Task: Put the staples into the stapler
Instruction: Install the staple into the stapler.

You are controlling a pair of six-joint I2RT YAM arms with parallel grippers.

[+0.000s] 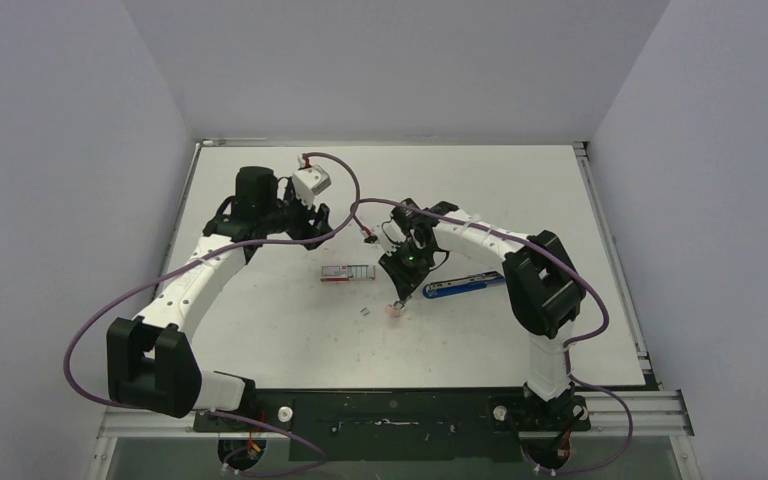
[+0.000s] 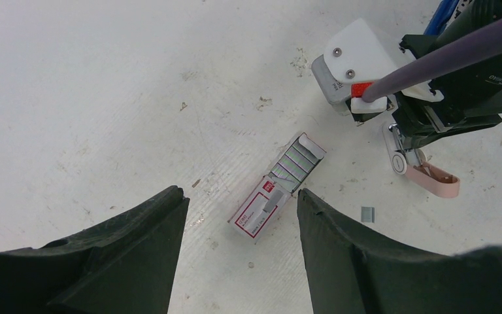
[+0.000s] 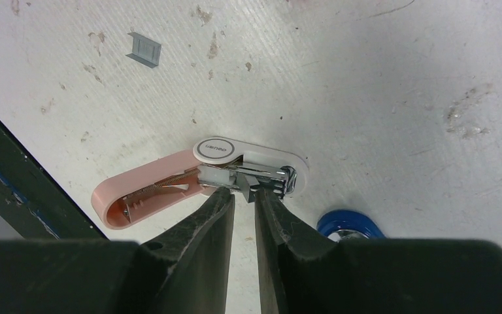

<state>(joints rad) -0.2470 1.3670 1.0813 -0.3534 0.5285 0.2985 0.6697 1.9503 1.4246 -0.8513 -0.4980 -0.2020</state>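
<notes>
loading step: left tool (image 2: 240, 194) wide over the staple box (image 2: 261, 209); right tool (image 3: 242, 196) narrow, grip unclear, at the magazine of the pink stapler (image 3: 150, 176), right of the box. i would seat strips legs-down, squarely.

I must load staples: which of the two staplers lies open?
The small pink stapler at the right gripper: its top is swung open, showing the metal channel. The long blue stapler looks closed.

Table (image 1: 290, 345), staple box (image 1: 345, 272), blue stapler (image 1: 465, 287), pink stapler (image 3: 137, 184)
</notes>
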